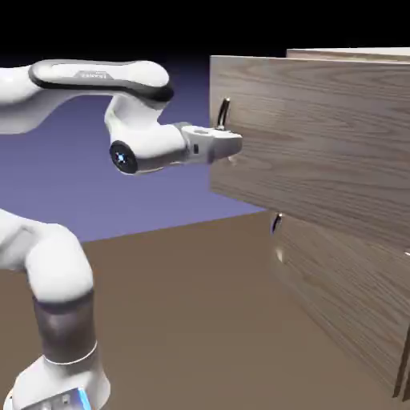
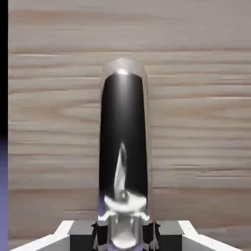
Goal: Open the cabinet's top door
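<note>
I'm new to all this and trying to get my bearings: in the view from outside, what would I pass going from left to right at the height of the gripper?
White arm → gripper, shut on the dark handle → top door of the cabinet.

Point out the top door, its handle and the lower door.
top door (image 1: 320,136), exterior view, bare wood of its front.
handle (image 2: 123,147), hand view, middle of the dark bar.
lower door (image 1: 352,296), exterior view, middle of its front.
</note>
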### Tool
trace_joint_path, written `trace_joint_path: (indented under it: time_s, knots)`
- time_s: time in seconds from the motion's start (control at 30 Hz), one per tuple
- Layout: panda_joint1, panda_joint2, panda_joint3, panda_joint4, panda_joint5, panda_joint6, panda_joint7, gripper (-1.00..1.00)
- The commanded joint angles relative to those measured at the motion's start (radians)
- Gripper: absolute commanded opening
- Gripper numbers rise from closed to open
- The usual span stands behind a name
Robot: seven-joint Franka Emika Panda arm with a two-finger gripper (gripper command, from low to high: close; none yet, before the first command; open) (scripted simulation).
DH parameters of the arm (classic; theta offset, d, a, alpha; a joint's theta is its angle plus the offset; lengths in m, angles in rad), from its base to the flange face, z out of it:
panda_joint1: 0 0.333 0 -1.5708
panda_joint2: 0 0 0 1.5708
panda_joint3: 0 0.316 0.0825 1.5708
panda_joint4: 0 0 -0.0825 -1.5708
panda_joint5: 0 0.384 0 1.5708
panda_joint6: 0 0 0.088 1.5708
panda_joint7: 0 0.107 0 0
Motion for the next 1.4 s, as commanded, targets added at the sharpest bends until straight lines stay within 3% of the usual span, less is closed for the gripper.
trace_joint_path:
  time_s: [0.0,0.33,0.6,1.0,1.37]
  knots:
    - [0.032,-0.025,-0.031,-0.018,-0.043,0.008,0.021,-1.0]
    - [0.278,-0.265,-0.255,-0.159,-0.478,0.109,0.271,-1.0]
    - [0.249,-0.412,-0.309,-0.26,-0.826,0.041,0.565,-1.0]
    - [-0.062,-0.632,-0.559,-0.333,-1.321,-0.425,0.851,-1.0]
    - [-0.186,-0.605,-0.955,-0.166,-1.676,-0.891,0.877,-1.0]
